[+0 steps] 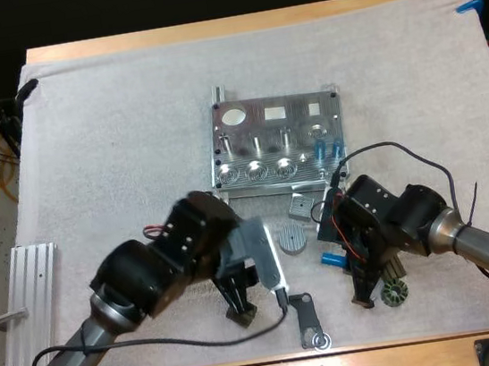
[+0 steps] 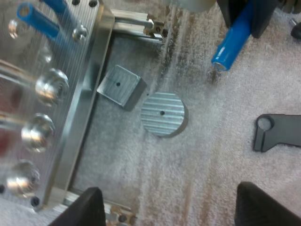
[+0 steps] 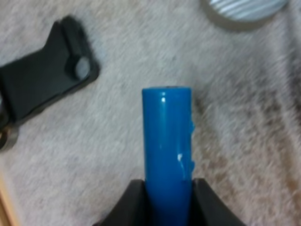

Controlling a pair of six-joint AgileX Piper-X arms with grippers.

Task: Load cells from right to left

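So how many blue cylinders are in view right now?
3. Two blue cylinders stand side by side in the metal fixture at its near right corner; a third cylinder is clamped in the right pincer over the mat. More may be hidden.

The near end of the blue cylinder (image 3: 167, 136) is hidden between the fingers (image 3: 128, 207) of the right gripper (image 3: 167, 187). The dark bracket (image 3: 42, 89) and the ribbed metal disc (image 3: 244, 7) are cut off by the picture's edge. In the left wrist view, the metal fixture (image 2: 82, 103) is blurred, and much of it is cut off.
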